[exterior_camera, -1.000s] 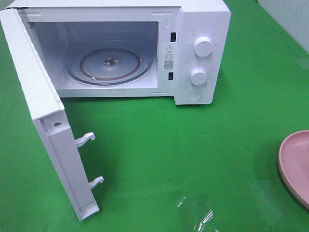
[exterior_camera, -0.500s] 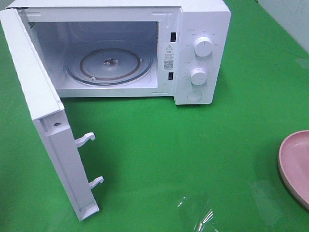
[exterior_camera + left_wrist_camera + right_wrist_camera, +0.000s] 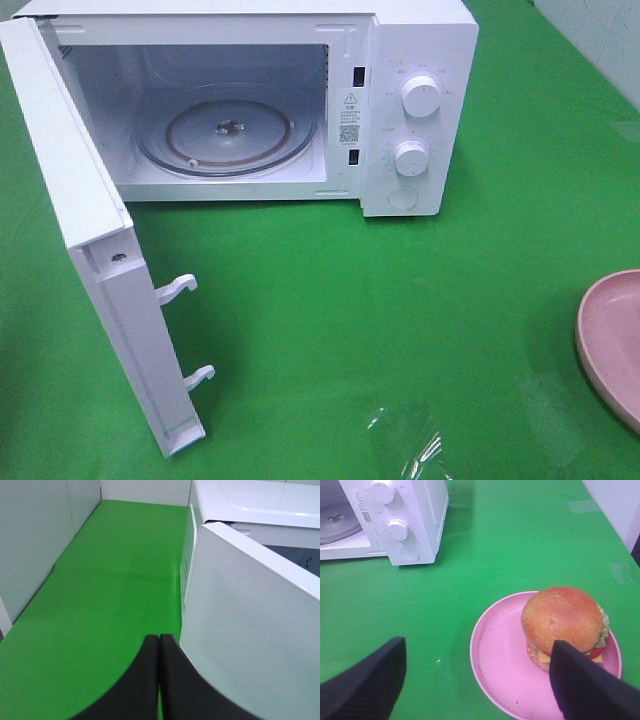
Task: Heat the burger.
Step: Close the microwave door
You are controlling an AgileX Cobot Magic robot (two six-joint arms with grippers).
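Burger (image 3: 564, 622) on pink plate (image 3: 500, 665), right pincer (image 3: 480, 680) spread wide above, left pincer (image 3: 159, 645) closed beside microwave door (image 3: 250, 630)

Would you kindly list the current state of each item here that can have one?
Microwave door: swung wide open.
Glass turntable: bare, nothing on it.
Burger: sitting on the pink plate, not gripped.
Left pincer: shut, holding nothing, beside the door.
Right pincer: open, above the plate.
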